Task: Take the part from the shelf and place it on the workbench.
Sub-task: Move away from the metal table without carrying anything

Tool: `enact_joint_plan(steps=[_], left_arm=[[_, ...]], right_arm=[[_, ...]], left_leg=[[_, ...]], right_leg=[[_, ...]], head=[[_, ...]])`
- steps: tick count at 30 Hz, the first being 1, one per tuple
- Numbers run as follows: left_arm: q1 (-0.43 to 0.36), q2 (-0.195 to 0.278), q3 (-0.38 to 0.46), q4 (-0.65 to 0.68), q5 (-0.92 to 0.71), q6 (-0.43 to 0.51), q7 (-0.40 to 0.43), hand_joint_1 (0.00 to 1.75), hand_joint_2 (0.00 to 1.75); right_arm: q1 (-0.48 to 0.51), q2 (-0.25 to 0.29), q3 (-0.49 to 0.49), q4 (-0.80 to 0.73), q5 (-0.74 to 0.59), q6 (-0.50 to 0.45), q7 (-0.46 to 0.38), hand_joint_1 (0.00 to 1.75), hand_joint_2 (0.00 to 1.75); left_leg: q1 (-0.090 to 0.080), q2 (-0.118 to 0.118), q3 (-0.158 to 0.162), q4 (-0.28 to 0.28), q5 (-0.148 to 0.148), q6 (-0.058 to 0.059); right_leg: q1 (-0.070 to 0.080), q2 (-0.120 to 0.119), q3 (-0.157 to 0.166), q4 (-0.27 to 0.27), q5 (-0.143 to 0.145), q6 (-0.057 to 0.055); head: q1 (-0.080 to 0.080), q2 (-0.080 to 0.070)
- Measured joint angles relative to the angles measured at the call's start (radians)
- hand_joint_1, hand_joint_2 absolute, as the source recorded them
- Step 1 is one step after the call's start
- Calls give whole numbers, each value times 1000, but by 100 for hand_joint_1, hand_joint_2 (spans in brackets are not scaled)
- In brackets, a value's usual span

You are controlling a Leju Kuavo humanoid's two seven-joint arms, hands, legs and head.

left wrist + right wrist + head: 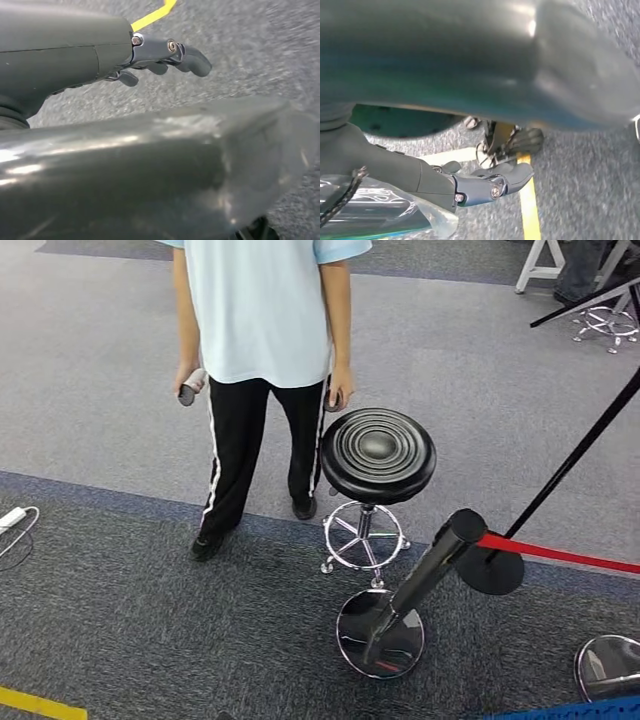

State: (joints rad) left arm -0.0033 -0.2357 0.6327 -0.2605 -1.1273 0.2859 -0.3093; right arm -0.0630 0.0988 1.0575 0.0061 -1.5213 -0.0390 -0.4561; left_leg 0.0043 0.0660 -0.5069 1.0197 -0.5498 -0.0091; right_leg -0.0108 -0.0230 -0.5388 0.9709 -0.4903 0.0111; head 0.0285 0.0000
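Carpet [113, 620], grey and in two tones, covers the floor in the head view. A person [260, 310] in a pale blue shirt and black trousers stands at upper centre of the frame, with a grey cylinder [191, 387] in the hand that hangs at the left of the frame. Just right of the person's legs stands a black round stool [377, 453] on a chrome base. Below it, right of centre, a black post [430, 570] rises from a shiny disc foot, and a red belt [558, 553] runs from its top to the right edge. A white cable [11, 518] lies at the left edge, and a yellow line [38, 703] crosses the lower left corner.

The left hand [124, 50] hangs over the carpet near a yellow floor line. Its fingers [192, 59] are stretched out and apart, with nothing in them.

The right hand [444, 182] hangs over the carpet beside a yellow line. Clear plastic film shows beyond the back of the hand. Its fingers [516, 176] reach out nearly straight past the film, and do not grip it. What the film covers is too blurred to read, so the part cannot be placed for certain.
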Motion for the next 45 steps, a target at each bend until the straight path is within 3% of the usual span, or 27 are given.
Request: enact_joint_plan(steps=[2,3,4,5,7,9,11,13,15,17,18,19,20,21,24,26,29,32,34,39,45], left_arm=[[2,0,2,0,-1,-1,-2,0,0],[3,1,3,0,-1,-1,-2,0,0],[4,1,3,0,-1,-1,-2,0,0],[4,1,4,0,-1,-1,-2,0,0],[4,2,4,0,-2,-1,-2,0,0],[4,2,6,0,-4,1,-2,0,0],[4,2,11,0,-7,2,-2,0,0],[3,2,14,0,-10,4,-2,0,0],[3,0,16,0,-14,12,-1,0,0],[4,-1,16,0,-23,25,4,0,0],[6,-1,17,0,-28,32,9,0,0],[8,-1,17,0,-34,39,14,0,0],[9,0,17,0,-39,46,19,0,0],[9,0,17,0,-44,52,24,0,0],[7,-1,17,0,-54,68,40,0,0],[6,-1,17,0,-60,76,52,0,0],[5,-1,19,0,-68,88,67,0,0],[5,-1,21,-1,-71,94,76,0,0],[4,-1,22,-1,-73,94,80,0,0],[4,-1,23,-1,-76,95,84,0,0],[4,-1,25,-1,-83,98,91,0,0]], right_arm=[[-2,0,0,0,0,0,0,0,0],[-2,0,0,0,0,1,0,0,0],[-2,0,0,0,0,1,0,0,0],[-1,0,0,0,0,1,1,0,0],[-1,0,0,0,0,2,1,0,0],[-3,0,0,0,0,4,1,0,0],[-4,1,0,0,0,5,3,0,0],[-1,1,0,0,0,5,4,0,0],[0,0,0,0,0,-1,1,0,0],[-3,0,0,0,0,-10,-4,0,0],[-5,0,0,0,0,-14,-7,0,0],[-5,0,0,0,0,-17,-9,0,0],[-4,0,0,0,0,-20,-11,0,0],[-3,0,0,0,0,-23,-13,0,0],[-5,0,0,0,0,-28,-17,0,0],[-7,0,1,0,0,-29,-18,0,0],[-7,0,4,0,0,-32,-20,0,0],[-7,0,7,0,0,-34,-20,0,0],[-7,0,10,0,0,-37,-20,0,0],[-8,0,17,0,0,-41,-20,0,0],[-8,0,27,0,0,-46,-19,0,0]], left_leg=[[2,-47,-54,126,-71,-4],[2,-55,-87,197,-100,-4],[2,-59,-112,247,-112,-2],[2,-61,-121,260,-102,1],[1,-75,-90,174,-30,11],[1,-130,-38,41,36,23],[0,-166,-18,-18,51,31],[0,-149,-16,-30,54,36],[3,-125,-11,-47,64,45],[2,-99,-9,-55,69,50],[1,-87,-11,-55,69,51],[0,-76,-12,-55,69,51],[0,-68,-12,-55,69,51],[0,-62,-12,-54,69,50],[0,-56,-12,-47,64,38],[-4,-56,-15,-38,60,35],[-6,-56,-17,-35,62,54],[-2,-56,-16,-39,64,56],[0,-56,-16,-40,65,52],[7,-56,-16,-42,66,16],[5,-56,-17,-41,66,13]], right_leg=[[1,22,1,-1,5,-9],[2,35,0,-1,6,-11],[5,49,0,-1,6,-12],[6,63,1,0,6,-12],[9,92,3,2,6,-12],[9,118,0,6,6,-9],[6,141,-12,9,10,1],[1,161,-23,8,15,15],[4,127,-44,37,-6,24],[6,62,-98,146,-68,30],[5,42,-132,216,-100,34],[3,34,-156,270,-120,37],[0,30,-162,291,-120,41],[-4,27,-148,271,-103,44],[-11,20,-26,67,-24,47],[-11,20,17,-2,-11,42],[-8,20,19,-4,-7,38],[-3,21,18,-4,-8,31],[1,21,18,-2,-10,26],[5,20,16,2,-11,21],[3,20,16,2,-11,21]], head=[[-4,0],[-4,0],[-5,0],[-4,0],[-4,0],[-3,0],[-3,0],[-4,0],[-1,0],[4,0],[6,0],[6,0],[6,0],[6,0],[6,0],[5,0],[4,0],[4,0],[4,0],[4,0],[5,0]])
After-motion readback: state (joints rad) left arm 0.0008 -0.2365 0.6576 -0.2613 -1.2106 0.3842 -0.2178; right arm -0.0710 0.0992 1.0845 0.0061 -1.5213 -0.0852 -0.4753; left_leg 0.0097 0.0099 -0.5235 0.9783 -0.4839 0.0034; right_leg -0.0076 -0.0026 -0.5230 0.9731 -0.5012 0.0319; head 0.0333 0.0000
